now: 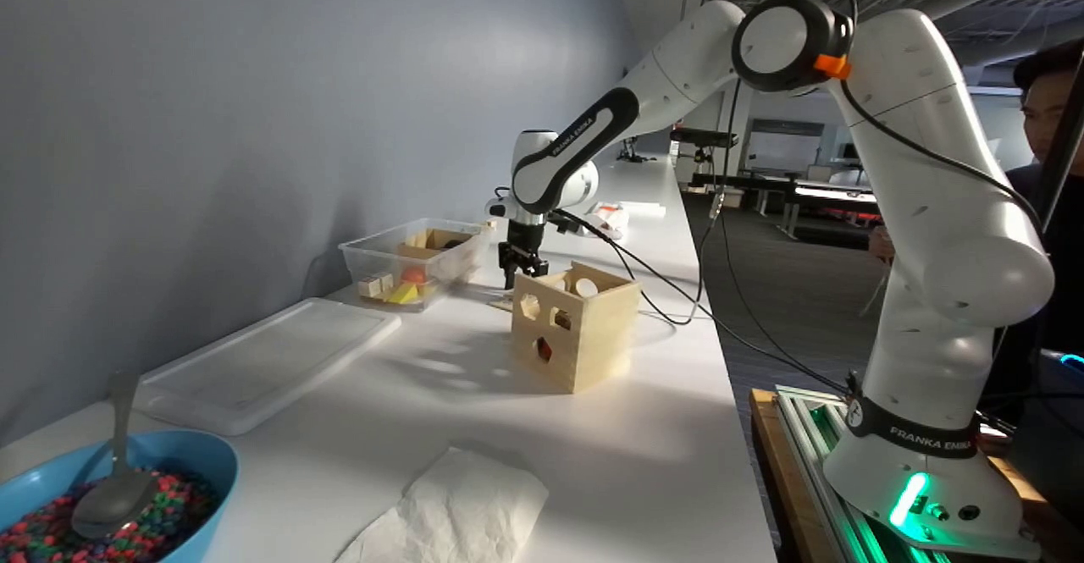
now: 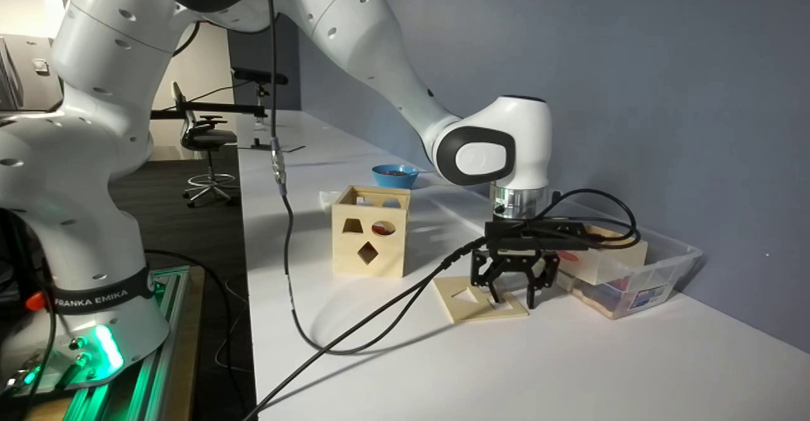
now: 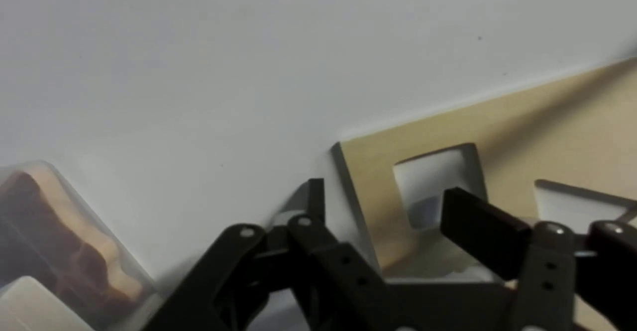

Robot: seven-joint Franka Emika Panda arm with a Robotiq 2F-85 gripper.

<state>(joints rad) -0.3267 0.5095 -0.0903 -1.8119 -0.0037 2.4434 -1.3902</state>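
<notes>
Wooden panel lies flat on the table, cut off at the wrist view's right edge and mostly hidden behind the box in an exterior view; the gripper straddles its edge, fingers well apart, contact hard to tell.

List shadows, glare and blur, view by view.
In an exterior view, patchy shadow lies beside the wooden box, and soft glare brightens the wall; in an exterior view, a cable throws a thin shadow; in the wrist view, a dark band crosses the wooden panel, and edges look slightly soft.
</notes>
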